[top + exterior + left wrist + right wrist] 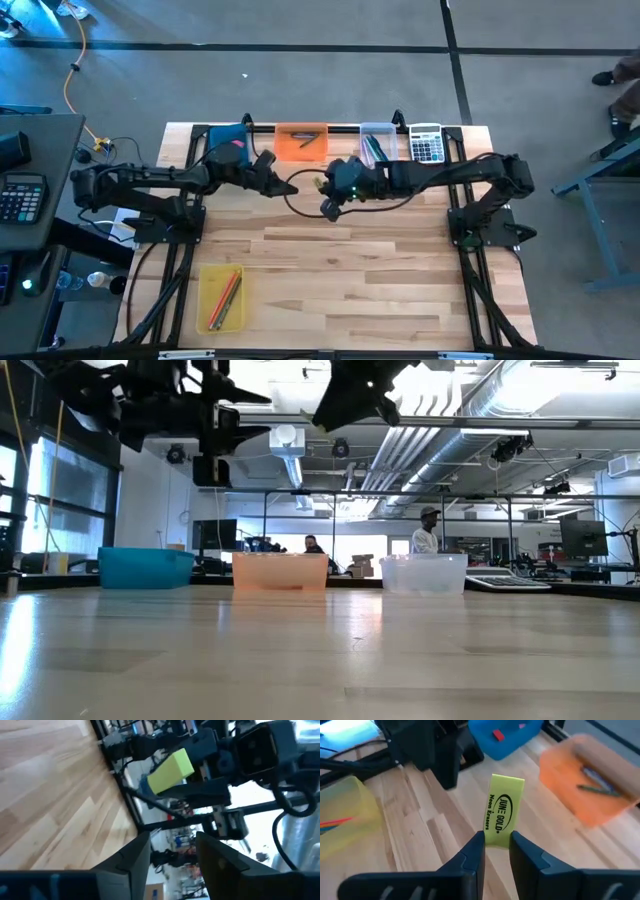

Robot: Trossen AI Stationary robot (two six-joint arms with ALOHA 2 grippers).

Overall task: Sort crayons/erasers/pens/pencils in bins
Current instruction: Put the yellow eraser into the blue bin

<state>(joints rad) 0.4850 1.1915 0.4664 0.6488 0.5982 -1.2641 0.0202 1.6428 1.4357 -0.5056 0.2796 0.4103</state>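
Setting: robotics lab or industrial workshop. Wooden table (330, 290) on a dark metal frame carries two dark arms, standing on grey concrete floor (300, 90) marked with dark tape lines. Left of the table, a dark desk (35, 200) with a calculator on it; a yellow cable (72, 60) trails across the floor beyond that desk. Beyond the table's far edge: open hall, exposed silver ductwork (470, 400) overhead, monitors (215, 535), glass partitions, one person (427, 532) standing and one sitting among workstations.
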